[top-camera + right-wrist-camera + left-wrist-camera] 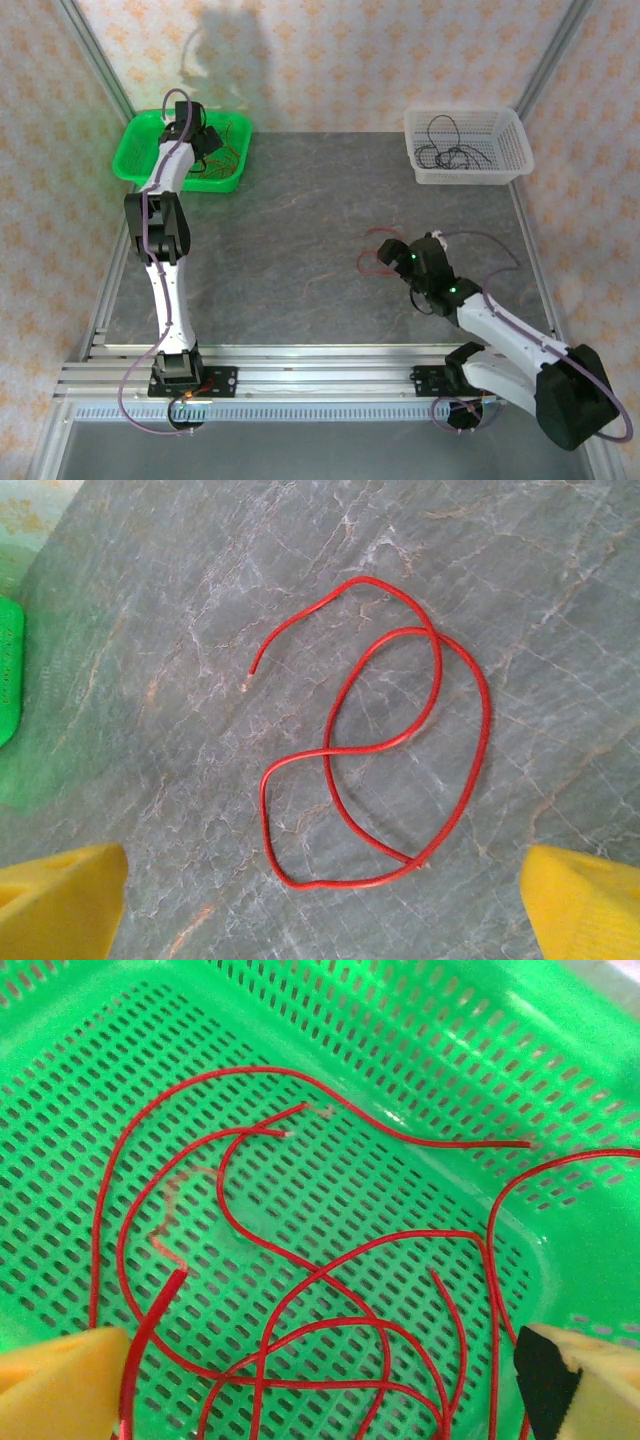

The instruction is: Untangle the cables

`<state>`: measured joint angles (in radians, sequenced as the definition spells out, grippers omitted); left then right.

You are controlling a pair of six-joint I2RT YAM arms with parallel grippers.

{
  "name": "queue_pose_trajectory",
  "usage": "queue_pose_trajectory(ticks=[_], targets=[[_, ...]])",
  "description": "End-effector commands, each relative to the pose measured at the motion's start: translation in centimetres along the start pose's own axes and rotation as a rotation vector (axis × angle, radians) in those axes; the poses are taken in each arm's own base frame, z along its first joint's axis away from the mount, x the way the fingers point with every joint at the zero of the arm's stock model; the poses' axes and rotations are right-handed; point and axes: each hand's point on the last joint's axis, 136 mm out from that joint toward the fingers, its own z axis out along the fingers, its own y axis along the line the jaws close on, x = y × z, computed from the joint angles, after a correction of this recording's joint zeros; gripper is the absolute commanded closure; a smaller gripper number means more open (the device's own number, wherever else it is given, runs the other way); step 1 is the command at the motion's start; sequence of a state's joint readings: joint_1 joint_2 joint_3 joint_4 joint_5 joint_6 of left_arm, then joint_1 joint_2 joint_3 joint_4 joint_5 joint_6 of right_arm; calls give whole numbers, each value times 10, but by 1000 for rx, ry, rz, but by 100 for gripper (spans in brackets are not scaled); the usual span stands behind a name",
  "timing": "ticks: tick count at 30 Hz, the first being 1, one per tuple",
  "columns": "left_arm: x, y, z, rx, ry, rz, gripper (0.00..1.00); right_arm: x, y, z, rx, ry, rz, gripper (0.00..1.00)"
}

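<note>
Grey table point(150, 630), red cable point(330, 751) (looped) beneath open right hand point(322, 905).

Grey marbled desk point(300, 250) fills the centre. Peach patterned wall point(350, 60) runs across twelve o'clock, a soft shadow point(225, 50) on it near eleven. Silver posts point(95, 55) at ten and two; aluminium rail point(320, 375) at six.

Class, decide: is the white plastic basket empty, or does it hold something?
Not empty: the white plastic basket holds thin black cables, loosely coiled on its floor.
</note>
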<state>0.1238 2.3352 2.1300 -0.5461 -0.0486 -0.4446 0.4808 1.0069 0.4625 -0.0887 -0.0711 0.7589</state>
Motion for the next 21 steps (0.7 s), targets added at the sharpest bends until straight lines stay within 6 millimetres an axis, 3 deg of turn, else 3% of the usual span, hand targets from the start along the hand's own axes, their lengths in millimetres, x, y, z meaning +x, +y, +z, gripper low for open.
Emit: queue_pose_trajectory(ticks=[1, 7, 16, 21], targets=[[-46, -6, -60, -38, -128, 25, 1, -11, 0, 4, 80, -11, -54, 0], [-66, 11, -98, -242, -270, 99, 1, -22, 1, 20, 230, 18, -182, 3], [-87, -9, -169, -318, -434, 187, 1, -35, -17, 55, 534, 163, -542, 14], [-98, -16, -213, -343, -511, 206, 1, -38, -28, 79, 591, 233, -597, 27]])
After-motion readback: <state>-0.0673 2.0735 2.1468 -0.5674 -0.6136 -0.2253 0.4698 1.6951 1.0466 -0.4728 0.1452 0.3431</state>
